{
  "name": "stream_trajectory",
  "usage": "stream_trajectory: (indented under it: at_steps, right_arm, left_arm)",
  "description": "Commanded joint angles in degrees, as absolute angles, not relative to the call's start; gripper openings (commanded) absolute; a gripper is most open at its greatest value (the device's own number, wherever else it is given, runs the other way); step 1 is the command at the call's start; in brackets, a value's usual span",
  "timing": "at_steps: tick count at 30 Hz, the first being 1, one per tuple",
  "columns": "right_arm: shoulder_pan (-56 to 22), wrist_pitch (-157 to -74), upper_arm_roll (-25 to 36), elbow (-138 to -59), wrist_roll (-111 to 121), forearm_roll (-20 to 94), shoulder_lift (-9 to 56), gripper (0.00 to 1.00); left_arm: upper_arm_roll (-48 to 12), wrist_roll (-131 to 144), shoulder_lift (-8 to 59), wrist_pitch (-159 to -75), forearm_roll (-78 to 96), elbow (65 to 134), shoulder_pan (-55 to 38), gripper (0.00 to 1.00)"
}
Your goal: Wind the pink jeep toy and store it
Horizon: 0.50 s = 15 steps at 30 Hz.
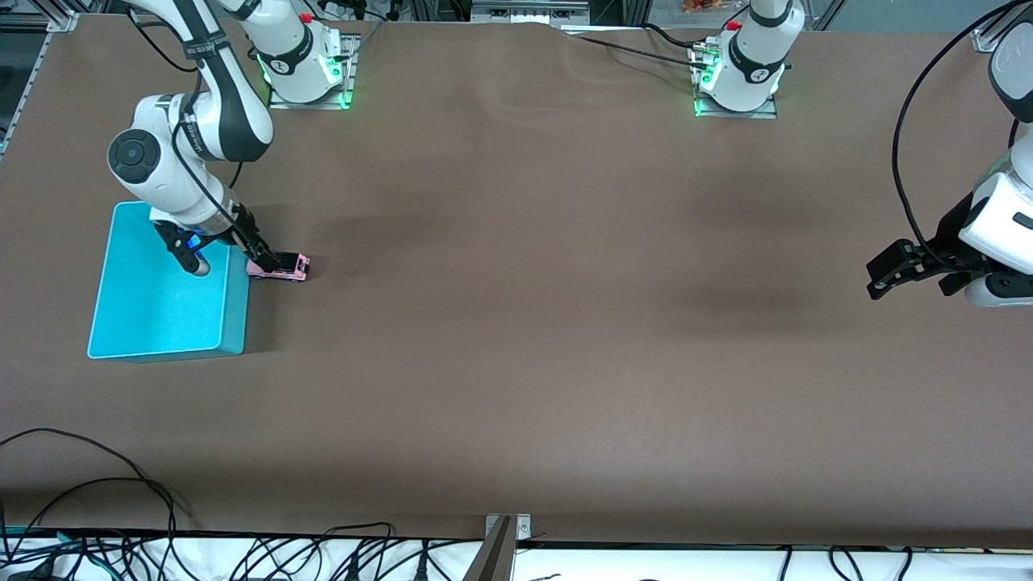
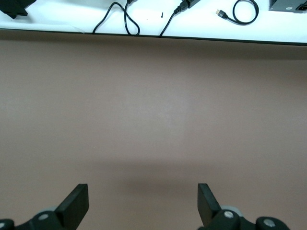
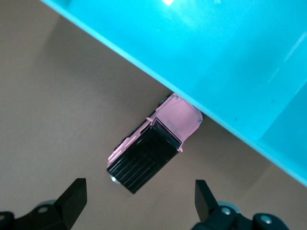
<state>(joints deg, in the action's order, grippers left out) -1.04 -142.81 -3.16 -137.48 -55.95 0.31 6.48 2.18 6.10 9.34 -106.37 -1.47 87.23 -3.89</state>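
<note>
Jeep count: one pink jeep toy [image 1: 280, 267] touching one turquoise bin [image 1: 129, 323].

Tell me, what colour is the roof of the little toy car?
Black, ridged, on the pink jeep toy beside the turquoise bin. The right wrist view shows it best.

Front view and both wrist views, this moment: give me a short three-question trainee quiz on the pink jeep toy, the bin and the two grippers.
1. True or false: the pink jeep toy already lies inside the turquoise bin.
2. Which gripper is over the jeep? A) left gripper B) right gripper
3. Fill in: both grippers have their jaws ____.

Key
1. False. The jeep stands on the table, right against the bin's outer wall on the side toward the left arm's end.
2. B. The left arm waits over bare table at its own end.
3. Open. Neither holds anything.
</note>
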Motion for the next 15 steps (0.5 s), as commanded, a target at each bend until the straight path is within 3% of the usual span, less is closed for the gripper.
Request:
stream_trajectory:
  at_steps: [1,15]
  right_arm:
    - [-1.1,-146.3,-3.3,-138.4,-64.3,-0.4,8.2,1.00]
    - [-1.1,-153.5,-3.3,-138.3,-79.7,-0.5,12.7,1.00]
  left_arm:
    - [2.8,5.4,9.0,-105.4,-0.1,86.5,-4.5,1.00]
    - [3.0,5.4,9.0,-105.4,0.1,86.5,-4.4,1.00]
